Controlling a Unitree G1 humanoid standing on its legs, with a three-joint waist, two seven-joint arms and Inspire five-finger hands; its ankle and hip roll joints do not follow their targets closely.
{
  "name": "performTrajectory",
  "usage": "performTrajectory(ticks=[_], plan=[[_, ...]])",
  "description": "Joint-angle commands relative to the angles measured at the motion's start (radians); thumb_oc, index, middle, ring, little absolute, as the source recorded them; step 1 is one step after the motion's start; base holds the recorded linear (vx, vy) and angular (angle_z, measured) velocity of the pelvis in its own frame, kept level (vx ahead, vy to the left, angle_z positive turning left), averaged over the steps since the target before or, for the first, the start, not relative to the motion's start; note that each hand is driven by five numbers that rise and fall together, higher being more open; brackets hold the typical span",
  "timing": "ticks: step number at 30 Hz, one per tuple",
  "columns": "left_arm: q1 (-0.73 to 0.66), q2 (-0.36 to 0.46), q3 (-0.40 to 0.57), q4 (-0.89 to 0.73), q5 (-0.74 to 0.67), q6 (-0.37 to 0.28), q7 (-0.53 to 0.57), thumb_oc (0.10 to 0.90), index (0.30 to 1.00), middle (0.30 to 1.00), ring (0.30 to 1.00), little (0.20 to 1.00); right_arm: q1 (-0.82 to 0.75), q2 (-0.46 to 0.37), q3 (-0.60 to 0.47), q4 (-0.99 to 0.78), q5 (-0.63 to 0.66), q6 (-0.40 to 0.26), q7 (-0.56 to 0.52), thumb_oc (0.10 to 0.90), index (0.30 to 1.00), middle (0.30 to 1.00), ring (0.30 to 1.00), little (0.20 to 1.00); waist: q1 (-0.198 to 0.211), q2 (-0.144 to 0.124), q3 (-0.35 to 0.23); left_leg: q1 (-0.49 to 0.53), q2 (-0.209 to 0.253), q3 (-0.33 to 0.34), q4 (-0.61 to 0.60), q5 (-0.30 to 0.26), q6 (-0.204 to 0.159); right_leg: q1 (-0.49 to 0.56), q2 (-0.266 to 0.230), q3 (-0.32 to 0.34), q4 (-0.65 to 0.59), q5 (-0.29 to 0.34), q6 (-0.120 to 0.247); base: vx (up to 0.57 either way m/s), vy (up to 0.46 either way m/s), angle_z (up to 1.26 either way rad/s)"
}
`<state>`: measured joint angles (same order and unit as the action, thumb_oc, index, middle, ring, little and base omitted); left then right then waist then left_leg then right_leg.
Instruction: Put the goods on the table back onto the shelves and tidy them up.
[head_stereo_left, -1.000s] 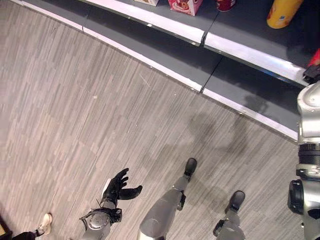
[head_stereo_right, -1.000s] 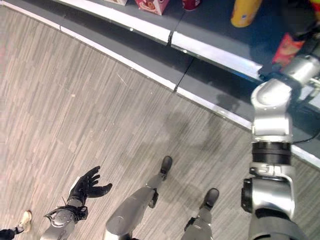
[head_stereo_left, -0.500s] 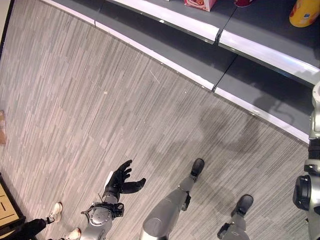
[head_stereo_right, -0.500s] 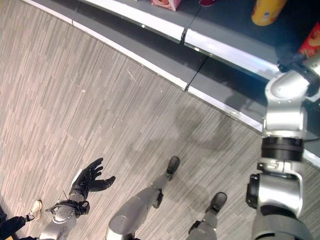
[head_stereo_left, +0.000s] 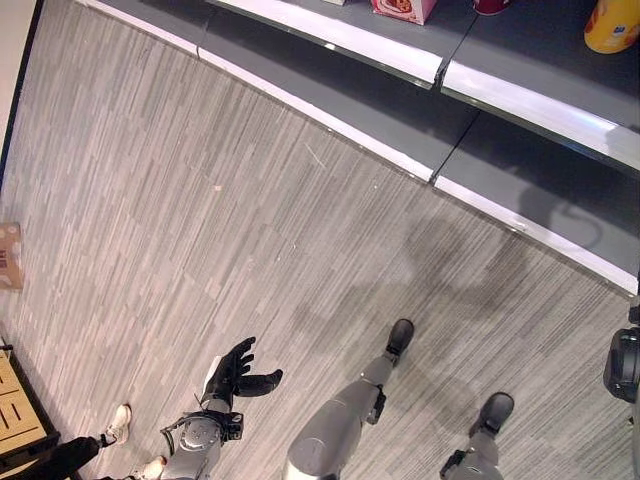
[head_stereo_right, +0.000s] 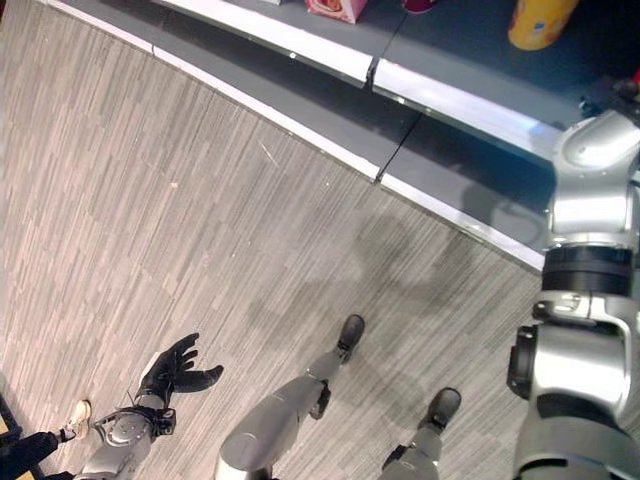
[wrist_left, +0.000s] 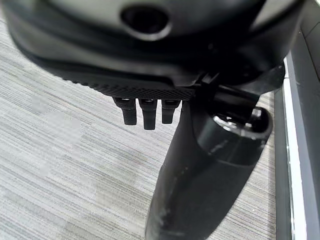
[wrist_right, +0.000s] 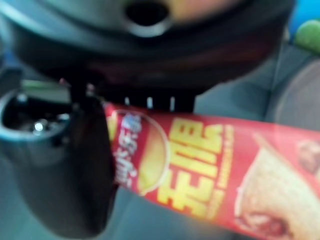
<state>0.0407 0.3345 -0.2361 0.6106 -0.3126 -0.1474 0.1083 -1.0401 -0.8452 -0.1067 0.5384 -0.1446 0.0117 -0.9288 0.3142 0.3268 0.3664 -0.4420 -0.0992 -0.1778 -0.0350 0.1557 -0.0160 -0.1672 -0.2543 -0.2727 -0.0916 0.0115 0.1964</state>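
while my right hand (wrist_right: 75, 165) has its thumb and fingers wrapped round a red snack can (wrist_right: 210, 170), which the wrist view shows held lying sideways over a grey shelf board, i judge this item is close to being set down but not yet released. my left hand (head_stereo_left: 232, 374) hangs low over the floor, far from the shelves, fingers relaxed and spread, holding nothing. on the shelves (head_stereo_left: 520, 90) i can see a pink box (head_stereo_left: 404, 8) and, along the same board from it, a yellow container (head_stereo_left: 612, 24), so some goods are already up there; whether more wait on a counter i cannot tell. the floor (head_stereo_left: 200, 200) in front of the shelves is grey wood-grain planking. a person's shoes (head_stereo_left: 120, 425) stand near my left hand, and a cardboard box (head_stereo_left: 10, 255) lies nearer the shelves than the shoes.
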Motion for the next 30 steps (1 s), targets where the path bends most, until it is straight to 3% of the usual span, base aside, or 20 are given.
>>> performTrajectory(ticks=[1,12,13,14,15,30], plan=[[0.051,0.047,-0.030,0.007,-0.001,-0.025,0.050,0.800,0.900,0.900,0.900,0.900,-0.023,-0.157,0.041,-0.059,-0.023,-0.032,-0.059,0.400,0.300,0.300,0.300,0.300,0.025,-0.001,-0.075,-0.048,0.024,-0.025,0.039,-0.101,-0.100,-0.038,-0.061,0.009,0.099,-0.074,0.043,0.00,0.000,0.00],[0.046,0.048,-0.032,0.006,-0.011,-0.025,0.050,0.800,0.900,0.900,0.900,0.900,-0.022,-0.139,0.040,-0.025,0.003,-0.032,-0.068,0.400,0.300,0.300,0.300,0.300,0.019,0.003,-0.077,-0.054,0.023,-0.021,0.036,-0.099,-0.101,-0.043,-0.063,0.012,0.097,-0.077,0.043,0.00,0.000,0.00],[0.042,0.047,-0.029,0.012,-0.011,-0.022,0.053,0.800,0.900,0.900,0.900,0.900,-0.021,-0.131,0.040,-0.031,-0.005,-0.030,-0.073,0.613,0.620,0.620,0.620,0.620,0.016,-0.001,-0.076,-0.054,0.024,-0.021,0.037,-0.101,-0.100,-0.045,-0.062,0.015,0.096,-0.077,0.043,0.00,0.000,0.00],[0.040,0.046,-0.028,0.016,-0.009,-0.020,0.055,0.800,0.900,0.900,0.900,0.900,-0.020,-0.126,0.038,-0.031,-0.006,-0.029,-0.074,0.653,0.679,0.679,0.679,0.679,0.015,-0.001,-0.076,-0.054,0.023,-0.020,0.038,-0.102,-0.099,-0.046,-0.061,0.016,0.096,-0.076,0.043,0.00,0.000,0.00],[0.034,0.046,-0.028,0.021,-0.008,-0.019,0.057,0.800,0.900,0.900,0.900,0.900,-0.018,-0.122,0.037,-0.031,-0.005,-0.026,-0.076,0.800,0.900,0.900,0.900,0.900,0.014,-0.004,-0.076,-0.055,0.024,-0.020,0.039,-0.103,-0.099,-0.047,-0.060,0.018,0.096,-0.077,0.043,0.00,0.000,0.00],[-0.004,0.047,-0.027,0.051,0.003,-0.017,0.075,0.800,0.900,0.900,0.900,0.900,-0.023,-0.086,0.042,-0.026,0.002,-0.018,-0.081,0.800,0.900,0.900,0.900,0.900,-0.009,-0.020,-0.065,-0.058,0.030,-0.005,0.035,-0.097,-0.101,-0.065,-0.060,0.028,0.094,-0.068,0.041,-0.01,0.003,0.00]])
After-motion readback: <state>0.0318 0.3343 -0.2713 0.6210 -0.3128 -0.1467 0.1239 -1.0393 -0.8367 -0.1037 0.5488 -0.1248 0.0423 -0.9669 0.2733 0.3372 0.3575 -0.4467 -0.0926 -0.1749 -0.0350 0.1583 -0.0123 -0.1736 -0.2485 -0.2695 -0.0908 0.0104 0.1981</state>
